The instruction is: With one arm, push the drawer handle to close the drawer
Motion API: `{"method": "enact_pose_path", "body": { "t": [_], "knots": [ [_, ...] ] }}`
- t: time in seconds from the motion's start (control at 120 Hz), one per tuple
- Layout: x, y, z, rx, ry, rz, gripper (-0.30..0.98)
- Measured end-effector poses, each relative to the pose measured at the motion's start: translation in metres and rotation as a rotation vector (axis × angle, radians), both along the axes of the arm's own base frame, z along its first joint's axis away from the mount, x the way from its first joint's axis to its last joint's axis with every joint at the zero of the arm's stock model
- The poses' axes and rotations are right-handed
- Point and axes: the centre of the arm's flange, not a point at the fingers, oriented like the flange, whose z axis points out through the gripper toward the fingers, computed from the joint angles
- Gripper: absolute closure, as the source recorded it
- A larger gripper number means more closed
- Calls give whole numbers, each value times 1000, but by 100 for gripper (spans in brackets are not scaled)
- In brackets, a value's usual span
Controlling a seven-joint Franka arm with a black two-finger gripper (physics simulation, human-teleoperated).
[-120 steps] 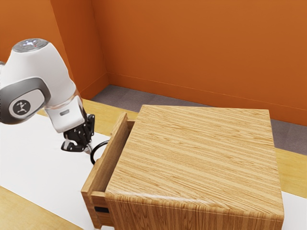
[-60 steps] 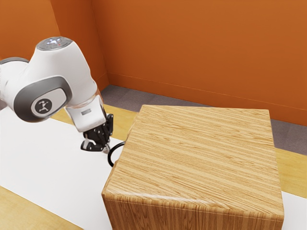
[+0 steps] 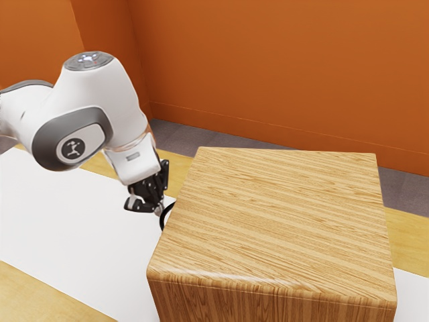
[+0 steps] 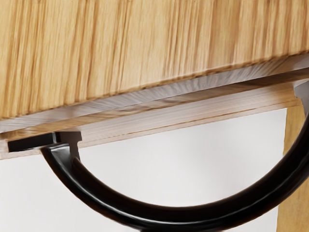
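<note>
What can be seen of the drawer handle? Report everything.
The handle is a smooth, glossy black bar, apparently metal or plastic, bowed like a half-ring. It juts out from the wooden drawer front, one end at a squared black mount, above a white surface. The gripper is right at it; contact can't be confirmed.

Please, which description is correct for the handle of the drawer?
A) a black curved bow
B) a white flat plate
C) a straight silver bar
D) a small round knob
A: the handle is black and bends outward in one smooth arc between its two ends.
</note>
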Motion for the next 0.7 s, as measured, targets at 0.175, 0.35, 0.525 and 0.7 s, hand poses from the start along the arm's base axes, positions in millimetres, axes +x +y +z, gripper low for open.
{"method": "enact_pose_path", "body": {
  "t": [0.175,0.35,0.525,0.7],
  "knots": [
    [2,0,0,-1,-13,11,78],
    [0,0,2,-1,-21,18,76],
    [-5,2,6,-7,-22,26,78],
    [-17,14,16,-3,-19,45,78]
  ]
}}
